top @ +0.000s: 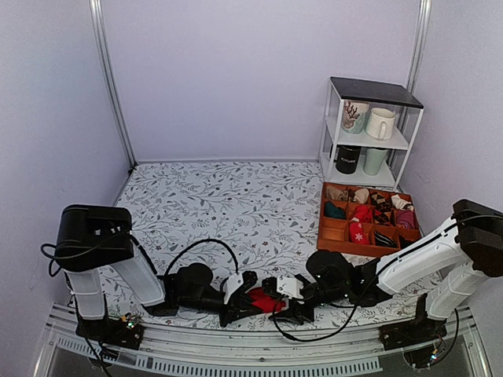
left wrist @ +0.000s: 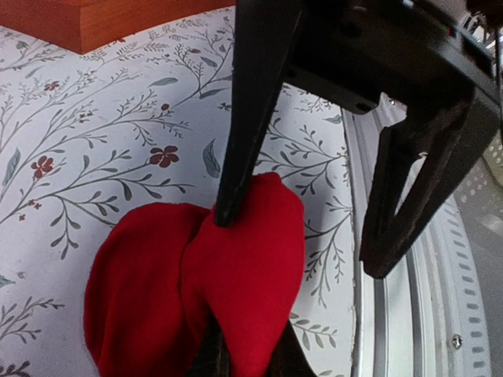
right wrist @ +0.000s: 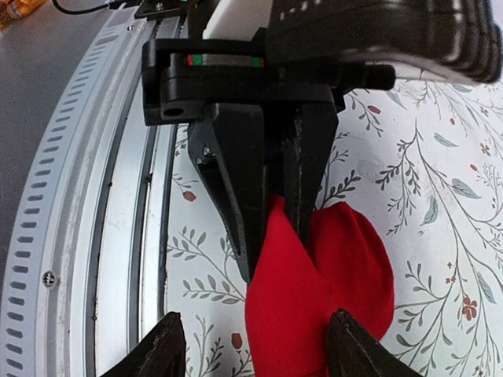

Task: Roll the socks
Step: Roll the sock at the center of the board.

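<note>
Socks (top: pixel 266 301) are found midway along the near edge of the table (top: pixel 204 204). One end is pinched by the closed left gripper (right wrist: pixel 275 239), judged as an anchor. The right gripper (right wrist: pixel 255 339) is held spread astride them, nothing grasped.

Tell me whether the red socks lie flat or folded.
Folded: the socks bulge in two lobes where the left gripper pinches them.

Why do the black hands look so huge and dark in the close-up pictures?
Left wrist view: the right hand hangs close to the lens, so it looms large and shadowy. Right wrist view: same for the left hand. Top view: the socks look tiny, evenly lit.
</note>
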`<action>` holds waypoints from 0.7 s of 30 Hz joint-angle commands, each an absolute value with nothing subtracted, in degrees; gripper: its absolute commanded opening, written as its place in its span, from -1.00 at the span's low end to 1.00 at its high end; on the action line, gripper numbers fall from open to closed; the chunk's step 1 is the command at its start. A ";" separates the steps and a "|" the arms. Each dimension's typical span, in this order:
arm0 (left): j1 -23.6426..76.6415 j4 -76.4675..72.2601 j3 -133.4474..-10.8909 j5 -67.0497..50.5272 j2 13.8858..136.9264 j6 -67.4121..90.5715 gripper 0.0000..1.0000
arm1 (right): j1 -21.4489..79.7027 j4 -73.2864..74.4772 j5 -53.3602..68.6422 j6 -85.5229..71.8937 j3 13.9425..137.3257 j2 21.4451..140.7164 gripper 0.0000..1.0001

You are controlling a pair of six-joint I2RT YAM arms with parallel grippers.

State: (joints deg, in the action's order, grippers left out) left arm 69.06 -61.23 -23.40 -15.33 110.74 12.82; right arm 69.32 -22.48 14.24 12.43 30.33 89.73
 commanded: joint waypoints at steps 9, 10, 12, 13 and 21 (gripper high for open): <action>68.76 -48.24 -20.73 -19.95 116.04 15.08 -1.00 | 69.70 -22.32 12.04 12.50 32.52 94.09 -0.15; 68.79 -48.33 -20.71 -20.06 115.96 15.11 -1.00 | 69.70 -21.91 12.05 12.33 32.72 94.65 -0.16; 68.77 -48.70 -20.50 -20.40 115.77 15.08 -1.00 | 69.70 -21.21 12.04 11.69 33.12 95.80 -0.21; 68.77 -48.96 -20.42 -20.46 115.68 15.02 -1.00 | 69.70 -20.84 12.04 11.42 33.21 96.33 -0.25; 68.47 -51.22 -18.91 -17.67 113.36 13.97 -0.49 | 69.08 -14.07 15.80 7.49 35.98 98.50 -0.64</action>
